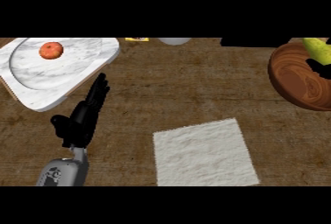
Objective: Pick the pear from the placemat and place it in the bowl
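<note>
At 6 o'clock the white placemat (205, 153) lies flat on the counter (194, 83), and at 8 o'clock the left hand (82, 118) rests open, fingers straight. At 2 o'clock the pear (317, 47) shows inside the wooden bowl's (294, 74) rim, with the right hand (318, 68) just beside it; I cannot tell its grip

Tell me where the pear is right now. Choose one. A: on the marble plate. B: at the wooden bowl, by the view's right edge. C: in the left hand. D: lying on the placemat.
B: the pear shows at the wooden bowl next to the right hand; the placemat bears nothing, and the left hand is open and holds nothing.
</note>
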